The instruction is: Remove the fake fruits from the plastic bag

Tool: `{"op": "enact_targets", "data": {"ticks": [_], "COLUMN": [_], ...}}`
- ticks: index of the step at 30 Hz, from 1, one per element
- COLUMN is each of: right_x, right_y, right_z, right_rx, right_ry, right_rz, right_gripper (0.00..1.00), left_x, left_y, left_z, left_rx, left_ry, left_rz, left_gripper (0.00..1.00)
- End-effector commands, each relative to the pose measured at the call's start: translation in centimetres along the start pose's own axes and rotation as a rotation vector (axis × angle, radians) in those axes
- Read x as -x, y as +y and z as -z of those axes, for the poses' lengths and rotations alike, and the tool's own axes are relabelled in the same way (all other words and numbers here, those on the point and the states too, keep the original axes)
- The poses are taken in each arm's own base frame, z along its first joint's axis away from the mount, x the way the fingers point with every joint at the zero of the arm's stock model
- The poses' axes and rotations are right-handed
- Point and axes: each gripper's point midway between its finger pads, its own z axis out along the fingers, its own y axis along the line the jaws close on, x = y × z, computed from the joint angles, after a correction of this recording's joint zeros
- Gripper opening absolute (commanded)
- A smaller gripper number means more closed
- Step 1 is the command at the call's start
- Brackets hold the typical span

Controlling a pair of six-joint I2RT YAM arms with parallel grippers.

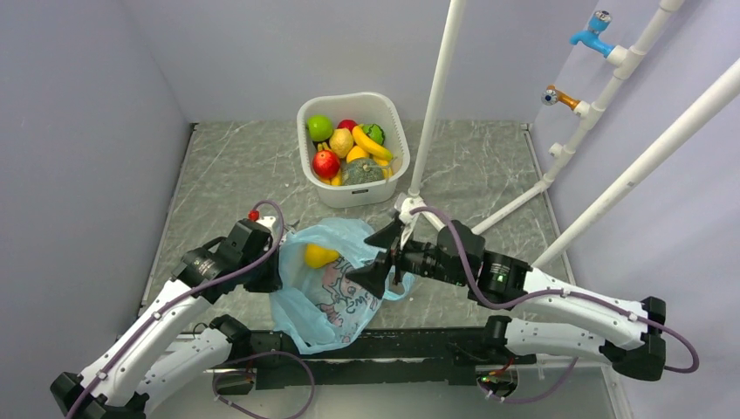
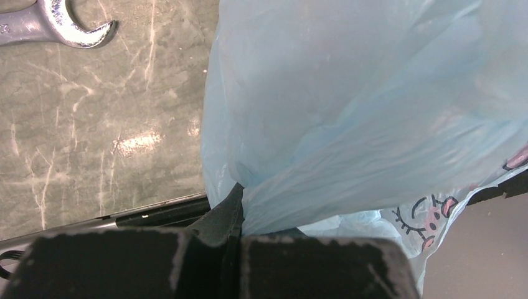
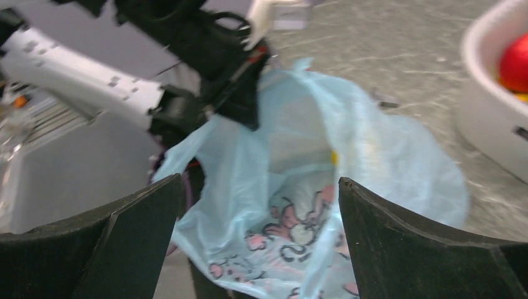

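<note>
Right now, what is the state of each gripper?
Left gripper: closed on the plastic bag.
Right gripper: open, holding nothing.

My left arm comes up from the lower left of the frame, bent at the elbow. My left pincer is squeezed tight on a fold of the plastic bag. My right arm comes in from the lower right and points left, toward the middle. My right pincer gapes wide, its two dark fingers far apart.
</note>
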Motion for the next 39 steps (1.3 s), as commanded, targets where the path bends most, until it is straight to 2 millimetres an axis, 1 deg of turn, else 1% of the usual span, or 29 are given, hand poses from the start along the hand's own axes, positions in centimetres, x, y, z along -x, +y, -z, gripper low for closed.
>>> {"op": "enact_targets", "data": {"ticks": [1,2,4,5,6,8,9,11,13,14,16,20,22,24,28,32,36,37,39], "right_x": [-1.9,-2.3,-4.0,-5.0,-5.3,-7.2,-7.8,-9.1,-10.2,-10.6,-12.1,-13.7,-14.2,-14.5,-14.5,-14.8,-14.7,-14.5,-14.6], "right_y": [4.5,5.1,5.9,6.0,6.1,5.2,4.9,4.4,3.4,2.8,1.5,-0.3,-1.4,-2.3,-3.2,-3.2,-3.2,-3.4,-3.6], "right_z": [-1.1,-1.8,-3.5,-4.4,-5.5,-7.3,-8.1,-9.4,-10.3,-10.7,-11.5,-11.9,-12.2,-12.5,-13.5,-15.0,-16.3,-16.8,-17.5], "right_rx": [0.187,0.203,0.215,0.203,0.187,0.113,0.083,0.034,-0.043,-0.094,-0.202,-0.36,-0.414,-0.455,-0.481,-0.419,-0.387,-0.397,-0.404], "right_ry": [0.027,0.036,0.096,0.134,0.163,0.268,0.3,0.339,0.357,0.369,0.412,0.42,0.392,0.347,0.261,0.157,0.092,0.067,0.041], "right_rz": [0.002,0.003,0.015,0.02,0.025,0.024,0.023,0.023,0.033,0.04,0.069,0.139,0.141,0.142,0.16,0.241,0.308,0.318,0.34], "right_gripper": [0.96,0.94,0.89,0.87,0.83,0.7,0.65,0.59,0.58,0.58,0.59,0.63,0.67,0.75,0.86,0.98,0.99,0.99,0.99], "left_x": [0.5,0.5,0.4,0.4,0.4,0.5,0.4,0.4,0.4,0.4,0.4,0.3,0.3,0.4,0.3,0.4,0.3,0.3,0.3], "left_y": [-0.5,-0.5,-0.4,-0.4,-0.4,-0.3,-0.3,-0.3,-0.2,-0.2,-0.2,-0.2,-0.2,-0.2,-0.1,-0.2,-0.2,-0.2,-0.2], "left_z": [0.3,0.3,0.3,0.3,0.3,0.3,0.3,0.2,0.2,0.2,0.2,0.1,0.1,0.1,0.1,0.1,0.0,0.1,0.1], "left_rx": [-0.014,-0.015,-0.01,-0.008,-0.007,-0.003,-0.002,0.001,0.005,0.005,0.006,0.009,0.01,0.007,0.014,0.01,0.011,0.008,0.006], "left_ry": [-0.012,-0.01,-0.007,-0.008,-0.01,-0.012,-0.01,-0.006,-0.002,-0.003,-0.004,0.007,0.003,0.002,0.006,0.002,0.01,0.009,0.007], "left_rz": [0.005,0.004,0.006,0.008,0.01,0.011,0.012,0.011,0.014,0.014,0.014,0.012,0.014,0.013,0.015,0.014,0.012,0.012,0.01], "left_gripper": [0.0,0.0,0.0,0.0,0.0,0.0,0.0,0.0,0.0,0.0,0.0,0.0,0.0,0.0,0.0,0.0,0.0,0.0,0.0]}}
